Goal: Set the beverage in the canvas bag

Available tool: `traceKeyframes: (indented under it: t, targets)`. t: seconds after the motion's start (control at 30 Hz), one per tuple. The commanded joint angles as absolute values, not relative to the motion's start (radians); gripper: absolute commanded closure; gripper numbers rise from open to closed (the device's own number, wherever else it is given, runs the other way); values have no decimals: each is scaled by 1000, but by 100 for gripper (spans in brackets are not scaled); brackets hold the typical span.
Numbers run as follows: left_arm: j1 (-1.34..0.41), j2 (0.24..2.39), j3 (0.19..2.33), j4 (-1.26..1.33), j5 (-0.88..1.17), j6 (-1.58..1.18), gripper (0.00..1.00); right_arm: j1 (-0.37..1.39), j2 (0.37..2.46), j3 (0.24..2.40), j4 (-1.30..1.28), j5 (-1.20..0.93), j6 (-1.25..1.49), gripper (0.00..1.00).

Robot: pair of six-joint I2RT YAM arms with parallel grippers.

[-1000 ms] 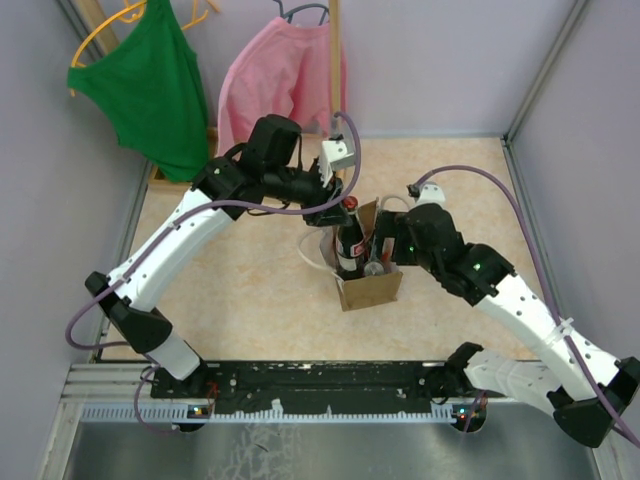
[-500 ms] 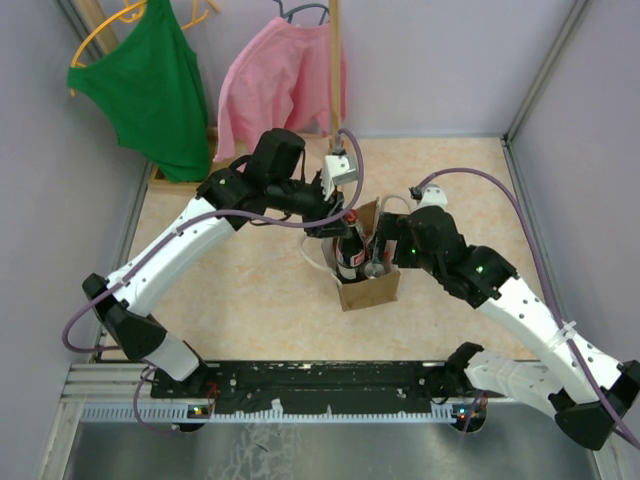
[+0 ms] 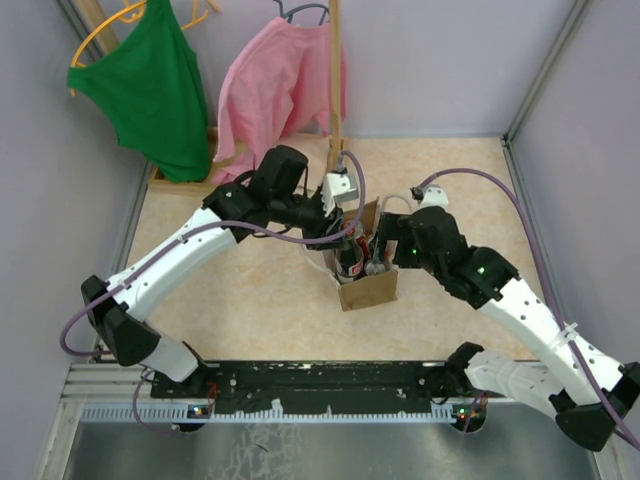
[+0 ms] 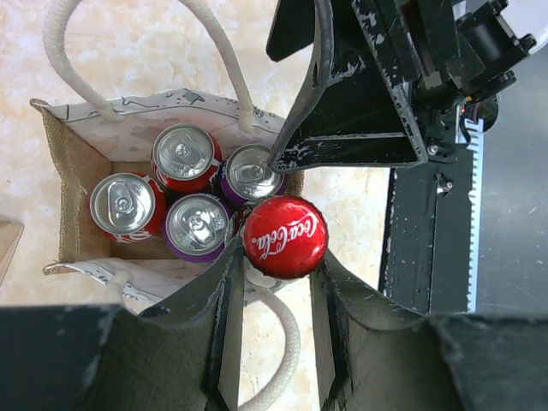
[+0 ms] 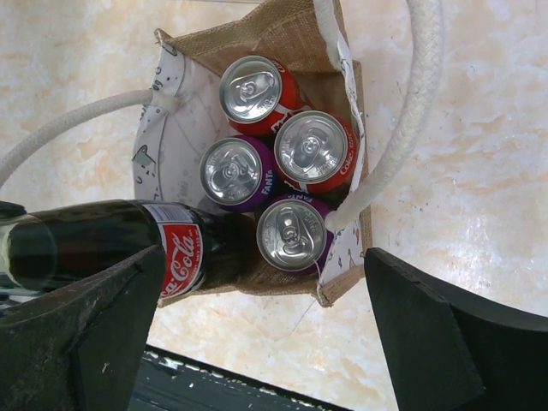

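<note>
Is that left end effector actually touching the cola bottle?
Touching. Left wrist view: the left end effector clamps the cola bottle from both sides at its top.

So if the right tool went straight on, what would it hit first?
Probably the canvas bag: the open right tool points down at it, so its rim or the nearest purple can comes first. Depth is unclear.

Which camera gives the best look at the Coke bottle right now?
The right wrist view: it shows the bottle side-on, label readable, its lower end inside the canvas bag. The left wrist view shows only its red cap, held in the left gripper. In the top external view, the arms partly hide it.
</note>
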State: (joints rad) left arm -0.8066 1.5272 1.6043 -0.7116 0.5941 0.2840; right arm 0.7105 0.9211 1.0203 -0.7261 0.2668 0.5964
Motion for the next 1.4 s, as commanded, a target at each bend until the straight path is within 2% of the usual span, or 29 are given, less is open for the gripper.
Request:
traceKeyframes:
  t: [0.0,0.83,1.37]
  targets:
    - [-826,1467,1561,-628,653,269,100,703,896,1019,-715,270,604,1]
    - [-883,1465,1283,-552,626,342,100,703,843,1003,-759,277,633,1]
    - [-893,1497,1205,-549,578,393,100,703,834,1006,-767,286,635,1]
